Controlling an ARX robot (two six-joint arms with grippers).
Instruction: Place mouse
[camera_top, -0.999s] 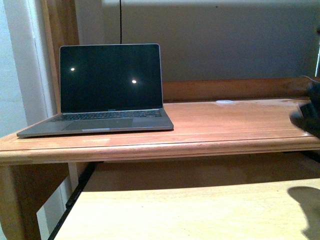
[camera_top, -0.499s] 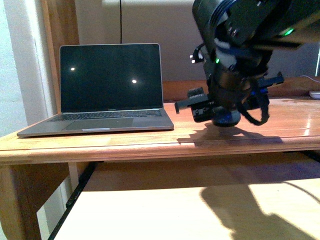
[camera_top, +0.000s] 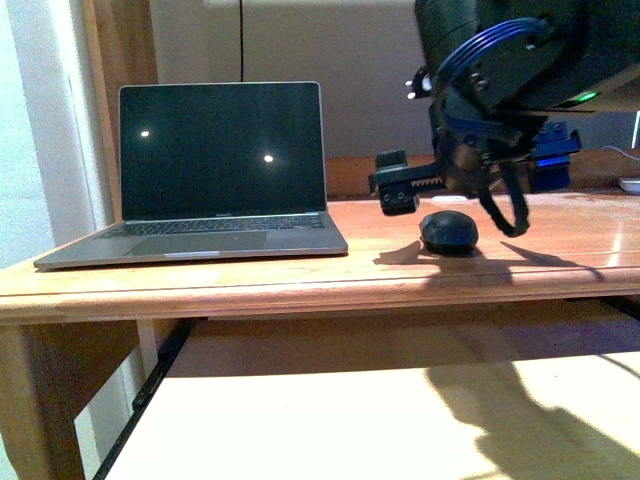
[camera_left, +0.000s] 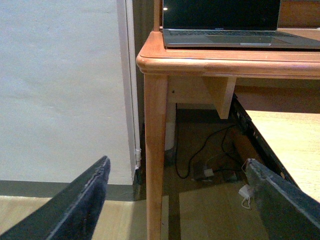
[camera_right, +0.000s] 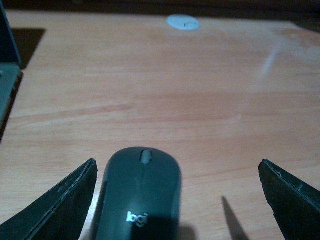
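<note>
The mouse (camera_top: 448, 232), small, dark grey and domed, lies on the wooden desk (camera_top: 300, 275) to the right of the laptop. My right gripper (camera_top: 472, 195) hangs just above it, open, with nothing in it. In the right wrist view the mouse (camera_right: 140, 195) rests on the wood between the spread fingers (camera_right: 60, 205), close to one of them and touching neither. My left gripper (camera_left: 177, 200) is open and empty, low beside the desk leg (camera_left: 155, 150), out of the front view.
An open laptop (camera_top: 215, 170) with a dark screen stands on the desk's left half. A small white disc (camera_right: 182, 22) lies on the desk beyond the mouse. A lower wooden surface (camera_top: 350, 420) runs under the desk. Cables lie on the floor (camera_left: 210, 170).
The right arm came in from the right carrying the mouse. The mouse now lies on the desk, and the jaws have opened and lifted off it.
</note>
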